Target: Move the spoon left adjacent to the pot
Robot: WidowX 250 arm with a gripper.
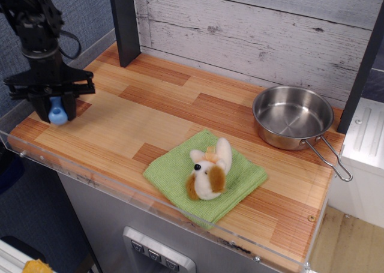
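My black gripper [55, 105] hangs over the left end of the wooden counter [150, 117] and is shut on the spoon [57, 114]. Only the spoon's light-blue handle end shows, sticking down below the fingers; its grey bowl is hidden inside the gripper. The spoon is held just above the counter surface. The pot [292, 115], a shiny steel pan with a wire-loop handle pointing to the front right, sits at the far right of the counter, far from the gripper.
A green cloth [240, 180] lies at the front middle with a white-and-brown plush toy [209, 170] on it. A dark post [125, 24] stands at the back left. A clear acrylic lip [120, 186] runs along the front edge. A white ledge [365, 138] adjoins the right end.
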